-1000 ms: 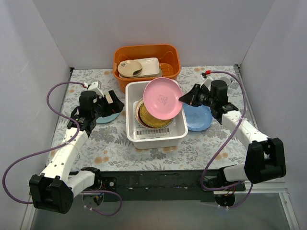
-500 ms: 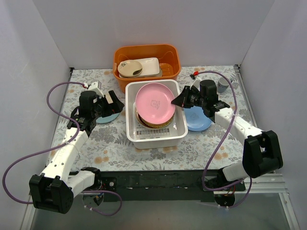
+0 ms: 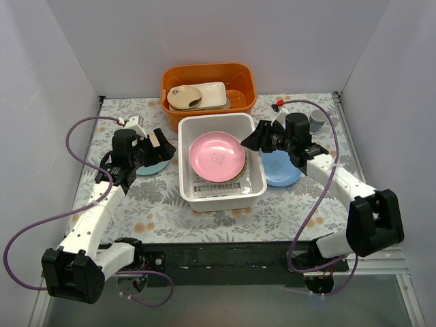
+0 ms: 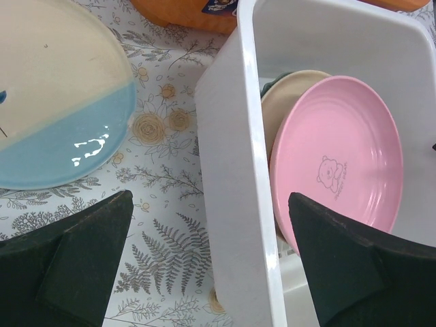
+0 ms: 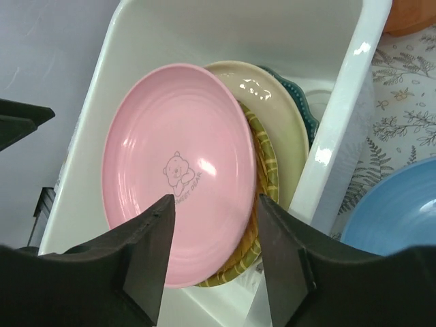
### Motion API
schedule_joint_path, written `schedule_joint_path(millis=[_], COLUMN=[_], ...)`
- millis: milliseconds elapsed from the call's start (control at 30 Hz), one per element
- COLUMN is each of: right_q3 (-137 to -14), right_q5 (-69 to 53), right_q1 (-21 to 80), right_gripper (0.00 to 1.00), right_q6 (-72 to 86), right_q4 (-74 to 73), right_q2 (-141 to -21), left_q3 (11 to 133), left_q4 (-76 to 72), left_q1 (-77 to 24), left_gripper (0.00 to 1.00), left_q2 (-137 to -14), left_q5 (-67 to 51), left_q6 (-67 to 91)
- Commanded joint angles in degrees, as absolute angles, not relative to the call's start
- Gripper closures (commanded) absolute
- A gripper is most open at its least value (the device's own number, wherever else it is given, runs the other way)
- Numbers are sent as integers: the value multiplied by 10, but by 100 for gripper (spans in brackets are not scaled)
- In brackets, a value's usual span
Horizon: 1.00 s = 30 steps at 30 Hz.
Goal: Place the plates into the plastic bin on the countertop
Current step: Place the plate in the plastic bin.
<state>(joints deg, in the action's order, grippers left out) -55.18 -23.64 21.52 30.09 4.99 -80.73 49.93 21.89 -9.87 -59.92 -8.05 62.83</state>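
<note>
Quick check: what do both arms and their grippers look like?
The left arm and right arm have white links with black joints. A purple cable loops along each. The left gripper and right gripper have black, wedge-shaped fingers.

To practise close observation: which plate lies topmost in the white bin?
The pink plate, bear-printed; the cream plate and yellow plate lie partly under it.

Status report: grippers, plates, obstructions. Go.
Left gripper open, right gripper open, both empty. Pink plate in plastic bin atop other plates. Light blue plate and blue-cream plate on countertop, outside. Nothing blocking.
</note>
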Motion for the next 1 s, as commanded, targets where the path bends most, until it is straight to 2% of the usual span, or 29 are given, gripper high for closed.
schedule_joint_path(millis=[0,67,200,667,967], right_q3=[-560,-541,-532,-545,-510], right_q5=[-213,-197,-168,-136,-157], right_q1=[218,217,217,214,165], right_gripper=[38,32,27,24,23], right_q6=[294,294,290,271,266], right_q4=[76,90,91,53,54], right_q2=[-771,-744,-709,-713,-723], left_q3=[500,499,499,499,501], left_q4=[217,217,217,216,218], left_q1=[-97,-97,-97,-97,-97], left_gripper=[2,2,2,2,2], left_q2=[-592,-591,-591,-592,-602], left_q5=[-81,-81,-83,-89,-94], left_q6=[621,621,621,621,620])
